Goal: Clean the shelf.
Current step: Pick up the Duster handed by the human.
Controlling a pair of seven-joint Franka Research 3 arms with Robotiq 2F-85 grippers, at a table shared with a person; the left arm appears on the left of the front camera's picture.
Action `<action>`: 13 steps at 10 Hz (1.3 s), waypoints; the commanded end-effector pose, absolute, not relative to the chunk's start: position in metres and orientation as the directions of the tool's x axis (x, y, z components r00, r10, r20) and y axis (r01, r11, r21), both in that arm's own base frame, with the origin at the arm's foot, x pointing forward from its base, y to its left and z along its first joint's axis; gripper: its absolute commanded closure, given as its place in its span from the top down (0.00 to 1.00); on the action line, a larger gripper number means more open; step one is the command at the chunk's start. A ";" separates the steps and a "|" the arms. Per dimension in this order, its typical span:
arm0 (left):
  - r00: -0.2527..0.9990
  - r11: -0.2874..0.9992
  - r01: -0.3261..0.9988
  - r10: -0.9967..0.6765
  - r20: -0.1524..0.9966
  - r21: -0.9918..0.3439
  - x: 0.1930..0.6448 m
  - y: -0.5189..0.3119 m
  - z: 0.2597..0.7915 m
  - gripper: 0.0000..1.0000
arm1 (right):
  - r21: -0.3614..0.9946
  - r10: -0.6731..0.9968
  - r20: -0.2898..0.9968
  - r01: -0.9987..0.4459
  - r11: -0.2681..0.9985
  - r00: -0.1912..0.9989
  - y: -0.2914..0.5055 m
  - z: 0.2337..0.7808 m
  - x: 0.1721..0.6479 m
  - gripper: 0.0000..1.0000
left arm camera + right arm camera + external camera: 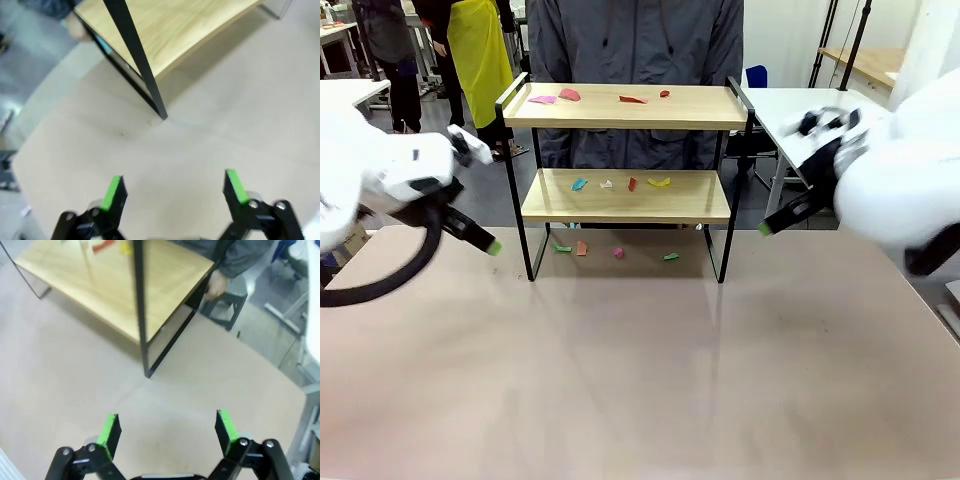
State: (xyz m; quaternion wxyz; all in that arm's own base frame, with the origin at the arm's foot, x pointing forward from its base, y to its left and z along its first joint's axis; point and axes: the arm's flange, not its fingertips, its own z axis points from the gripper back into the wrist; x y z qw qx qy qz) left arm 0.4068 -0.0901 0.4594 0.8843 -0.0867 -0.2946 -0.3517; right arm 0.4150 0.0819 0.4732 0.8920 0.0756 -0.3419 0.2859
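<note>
Table: a pale tabletop is spread across the front view.
Person: a figure in a dark grey jacket is seen at the far edge, directly behind the rack.
Shelf: it is stood upright on the far middle of the table, between the two arms; two light wooden boards are carried in a thin black frame.
Left gripper: it is held released, with the green pads wide apart and nothing between them, above bare table near the shelf's left front leg.
Right gripper: it is likewise held released and nothing is grasped; it is hung over the table off the shelf's right front leg.
Top-board scraps: four pink and red paper bits are scattered along the upper board.
Lower-board scraps: blue, white, red and yellow bits are laid in a loose row.
Table scraps: green, orange and pink bits are lying under the shelf.
</note>
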 end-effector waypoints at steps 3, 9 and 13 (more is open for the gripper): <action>0.351 0.466 0.885 -0.632 0.691 -0.024 0.453 0.015 0.464 1.00 | 0.046 0.481 0.713 -0.718 0.694 0.510 -0.017 0.477 0.448 1.00; 0.359 0.508 0.862 -0.607 0.710 -0.002 0.433 0.027 0.475 1.00 | 0.032 0.464 0.677 -0.652 0.757 0.571 -0.028 0.472 0.437 1.00; 0.299 0.453 0.891 -0.532 0.792 -0.032 0.463 0.077 0.446 1.00 | 0.123 0.338 0.787 -0.667 0.735 0.517 -0.123 0.472 0.486 1.00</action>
